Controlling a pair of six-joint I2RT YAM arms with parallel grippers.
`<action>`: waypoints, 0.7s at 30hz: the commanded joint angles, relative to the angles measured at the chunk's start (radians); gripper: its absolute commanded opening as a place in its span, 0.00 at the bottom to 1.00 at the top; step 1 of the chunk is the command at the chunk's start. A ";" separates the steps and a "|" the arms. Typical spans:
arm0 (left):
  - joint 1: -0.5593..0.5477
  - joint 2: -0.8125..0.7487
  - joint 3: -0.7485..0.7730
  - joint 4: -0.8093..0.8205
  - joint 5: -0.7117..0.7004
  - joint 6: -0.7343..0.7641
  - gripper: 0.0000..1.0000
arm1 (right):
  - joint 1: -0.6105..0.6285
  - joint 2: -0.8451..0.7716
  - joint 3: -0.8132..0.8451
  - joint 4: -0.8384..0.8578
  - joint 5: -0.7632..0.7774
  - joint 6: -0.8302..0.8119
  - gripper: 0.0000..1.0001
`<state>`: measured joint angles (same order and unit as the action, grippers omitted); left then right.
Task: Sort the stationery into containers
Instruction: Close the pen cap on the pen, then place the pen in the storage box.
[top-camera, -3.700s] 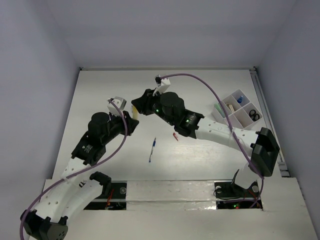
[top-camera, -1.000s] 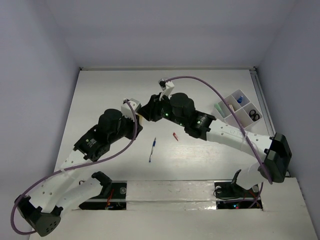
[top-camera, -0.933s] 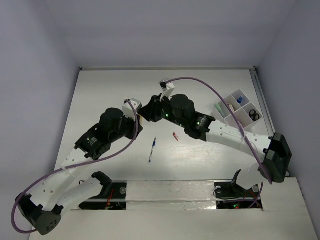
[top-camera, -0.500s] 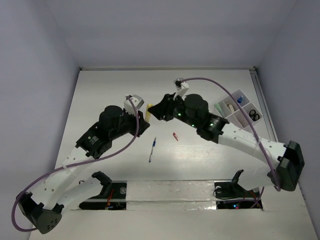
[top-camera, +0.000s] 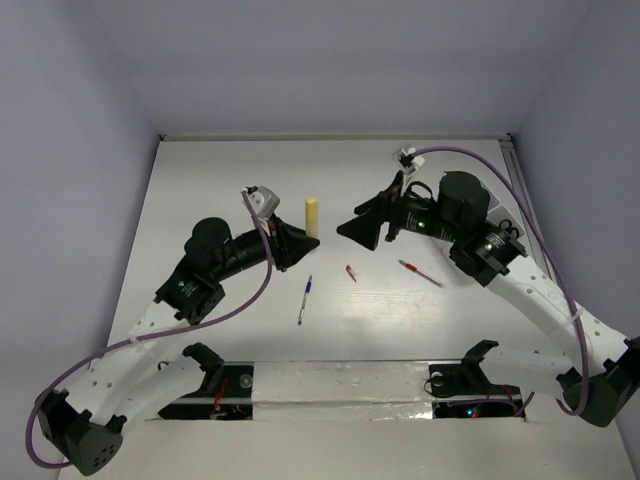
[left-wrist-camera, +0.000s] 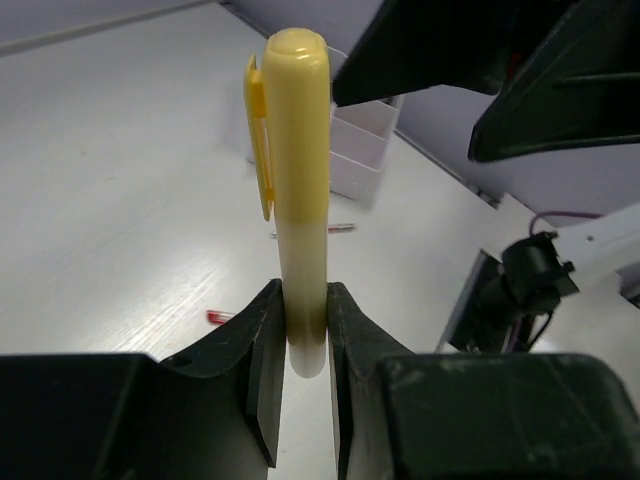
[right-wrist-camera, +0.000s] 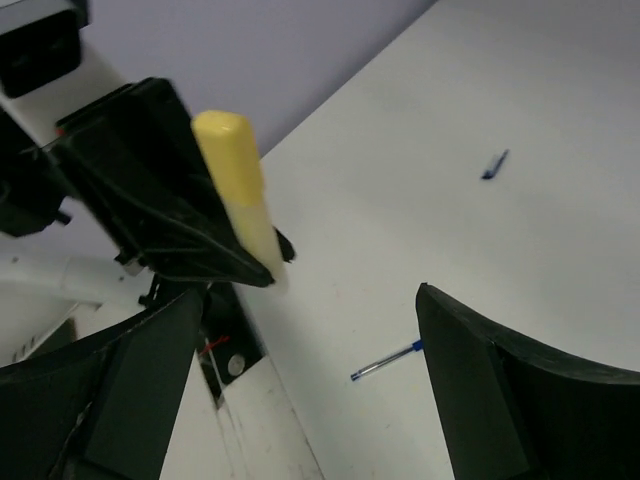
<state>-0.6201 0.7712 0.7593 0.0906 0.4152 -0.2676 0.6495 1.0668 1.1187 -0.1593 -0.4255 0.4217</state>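
Above the table (top-camera: 200, 180), left claw (left-wrist-camera: 303, 335) pinches the pale yellow marker (left-wrist-camera: 297, 150), facing the wide-open, empty right claw (top-camera: 352, 228).

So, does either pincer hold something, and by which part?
Left pincer grips the pale yellow plastic marker by its uncapped end; right pincer holds nothing.

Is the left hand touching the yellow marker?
Touching. In the left wrist view the left hand clamps the yellow marker at its lower end, a finger against each side.

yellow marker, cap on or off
On: the yellow marker wears its clipped cap on the upper end, while the left gripper pinches the bare lower end.
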 joint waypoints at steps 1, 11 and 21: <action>0.000 0.051 -0.009 0.150 0.217 -0.053 0.00 | 0.004 0.044 0.036 0.115 -0.266 -0.086 0.94; 0.000 0.082 -0.011 0.221 0.332 -0.105 0.00 | 0.004 0.192 0.115 0.224 -0.354 -0.021 0.88; 0.010 0.079 -0.014 0.207 0.335 -0.096 0.00 | 0.004 0.239 0.102 0.296 -0.360 0.048 0.07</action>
<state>-0.6083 0.8658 0.7437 0.2375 0.7059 -0.3695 0.6559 1.2987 1.1873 0.0753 -0.8040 0.4465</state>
